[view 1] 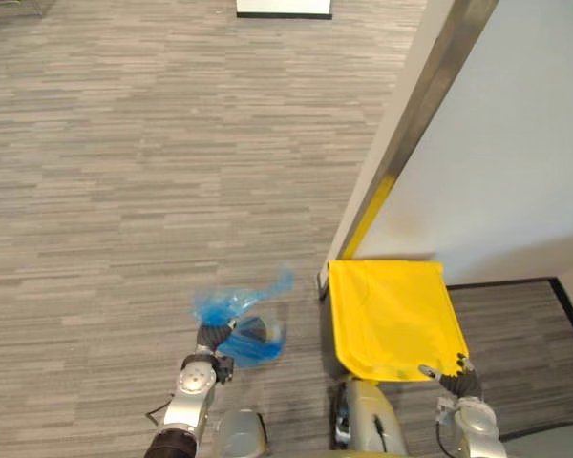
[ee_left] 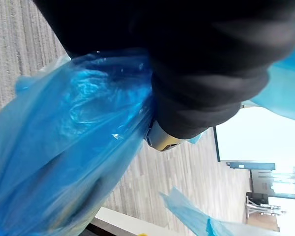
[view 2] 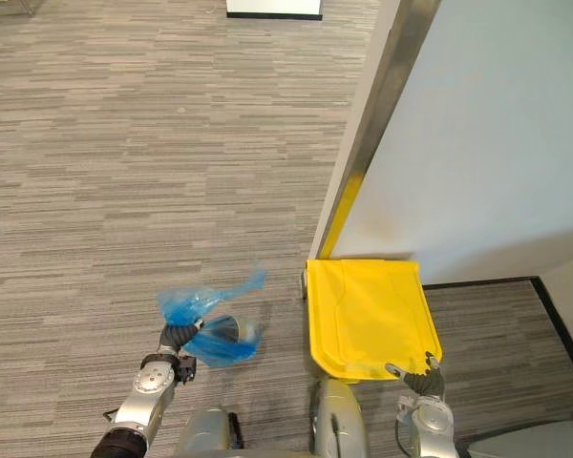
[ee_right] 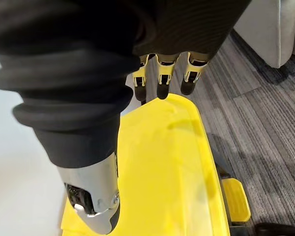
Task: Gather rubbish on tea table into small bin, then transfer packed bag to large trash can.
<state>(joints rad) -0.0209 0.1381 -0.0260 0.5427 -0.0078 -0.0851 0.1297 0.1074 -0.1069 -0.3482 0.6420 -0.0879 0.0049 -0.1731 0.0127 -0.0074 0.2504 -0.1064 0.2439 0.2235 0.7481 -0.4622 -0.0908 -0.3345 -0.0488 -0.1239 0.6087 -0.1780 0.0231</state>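
Left of the yellow trash-can lid (view 1: 392,315), the left hand (view 1: 213,339) clutches the blue bag (view 1: 256,347) over the carpet (view 1: 124,191). The right hand (view 1: 451,374) hovers straight-fingered over the lid's near edge; raise it fully before dropping the bag in.

Grey striped carpet floor (view 1: 124,172); a yellow-lidded trash can (view 1: 396,320) stands near right, against a white wall (view 1: 516,143).

Yellow bin lid (view 1: 393,315) shut over opening; wall (view 1: 516,143) just behind; carpet floor (view 1: 124,191) to its left open.
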